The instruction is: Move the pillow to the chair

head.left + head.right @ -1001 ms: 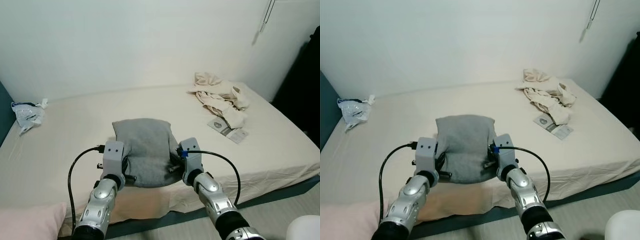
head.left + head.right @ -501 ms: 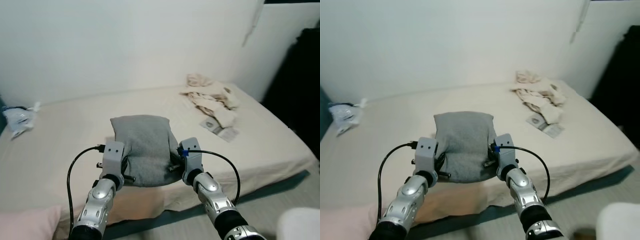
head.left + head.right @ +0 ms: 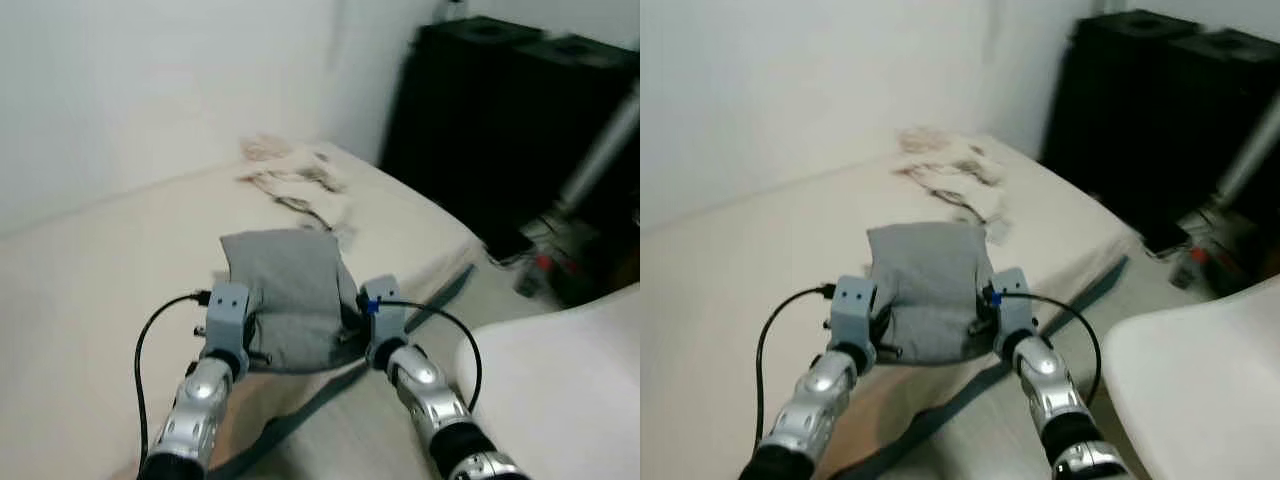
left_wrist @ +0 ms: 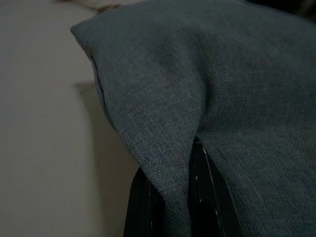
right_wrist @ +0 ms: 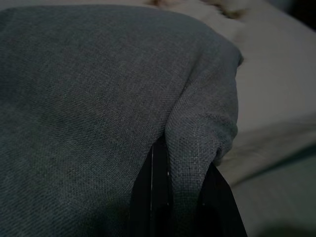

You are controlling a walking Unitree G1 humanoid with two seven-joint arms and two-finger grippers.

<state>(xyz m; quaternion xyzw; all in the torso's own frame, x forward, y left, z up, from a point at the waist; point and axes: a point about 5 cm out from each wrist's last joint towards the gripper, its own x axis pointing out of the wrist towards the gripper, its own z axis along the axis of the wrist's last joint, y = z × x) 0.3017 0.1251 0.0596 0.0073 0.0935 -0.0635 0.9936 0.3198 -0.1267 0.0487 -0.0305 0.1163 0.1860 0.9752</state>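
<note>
Grey pillow [image 3: 285, 290] is clamped by left gripper [image 3: 250, 345] and right gripper [image 3: 352, 330]. Both pinches should be kept tight and level until the white chair [image 3: 560, 390] is reached.

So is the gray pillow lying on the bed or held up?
Held up: both grippers pinch the pillow by its sides, clear of the bed.

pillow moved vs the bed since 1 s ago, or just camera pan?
Yes. The pillow, pinched by the left gripper and right gripper, was over the mattress; now it overhangs the bed edge, nearer the white chair.
</note>
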